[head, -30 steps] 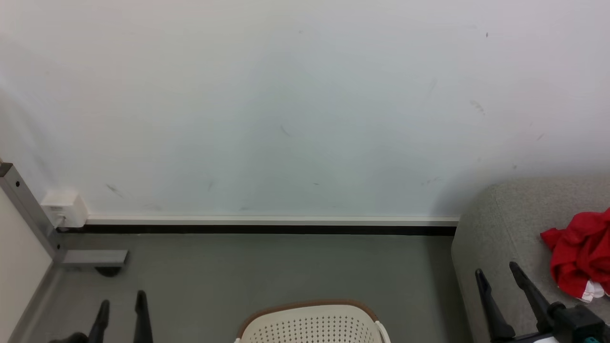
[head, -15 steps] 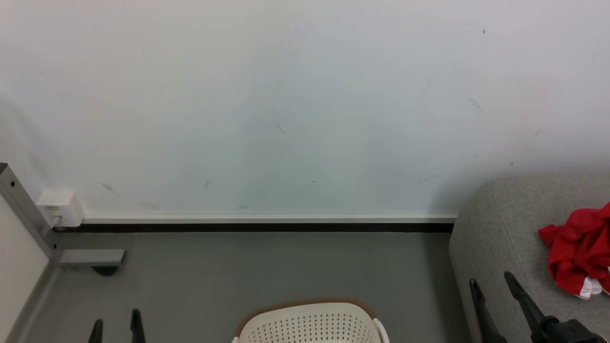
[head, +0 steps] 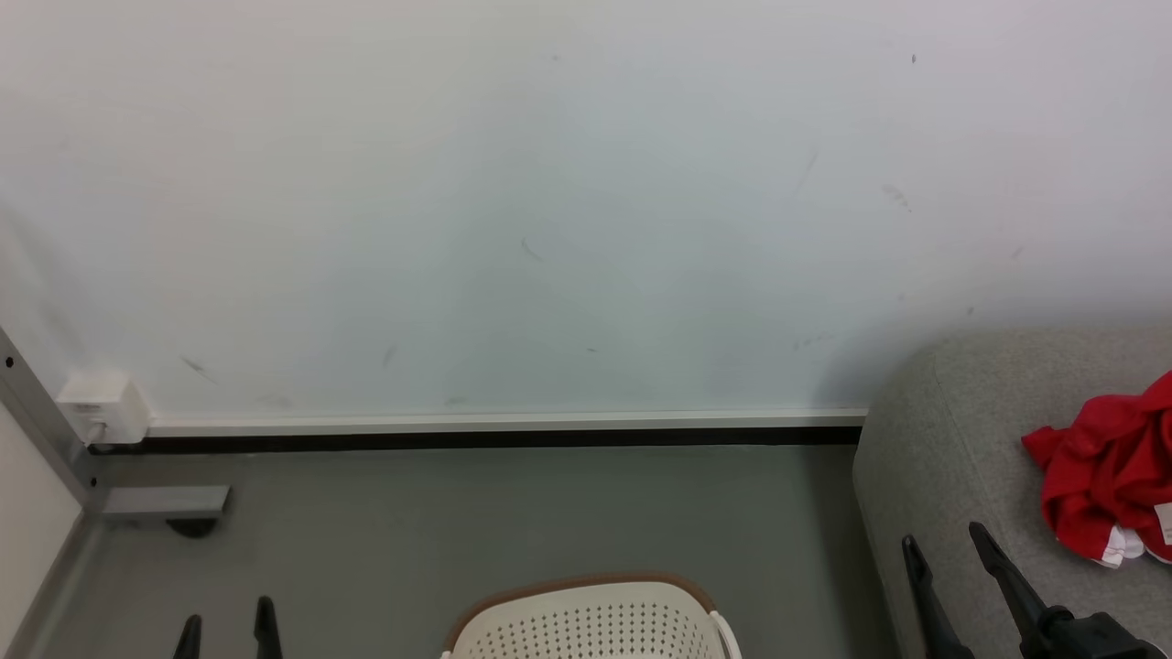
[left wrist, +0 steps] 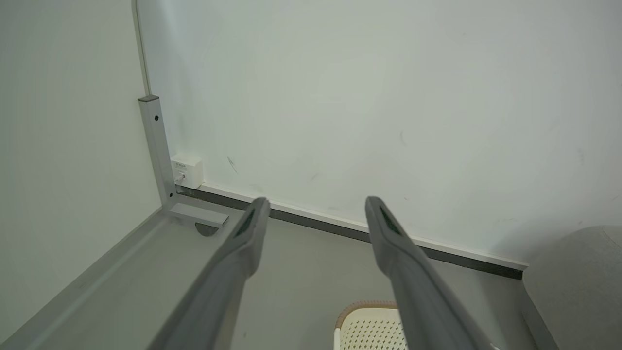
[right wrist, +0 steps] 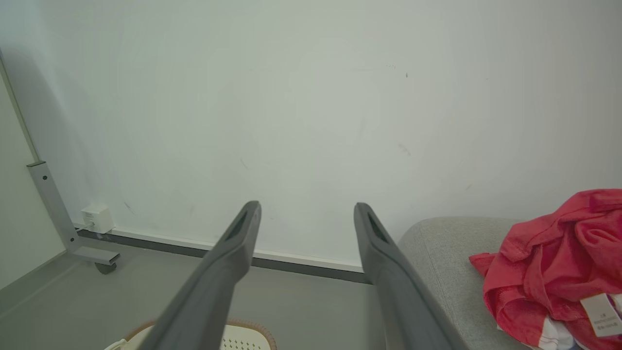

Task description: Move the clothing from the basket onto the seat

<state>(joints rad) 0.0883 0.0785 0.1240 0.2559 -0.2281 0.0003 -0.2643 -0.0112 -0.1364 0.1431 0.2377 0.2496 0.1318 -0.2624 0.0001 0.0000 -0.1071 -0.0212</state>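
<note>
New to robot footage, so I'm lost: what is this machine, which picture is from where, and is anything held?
A wheeled robot with two arms. One picture comes from its head camera, looking forward and down; the other two come from wrist cameras, one per arm. The left gripper and right gripper are open, holding nothing. Red clothing lies on the grey sofa. The white basket stands on the floor; its inside is hidden.

scuffed white wall (head: 549, 201), grey floor (head: 476, 522), white skirting (head: 504, 423) with a dark strip under it. small white box (head: 96, 409) low on the wall, just beside a grey metal frame (head: 160, 502) on a caster (head: 190, 528)
</note>
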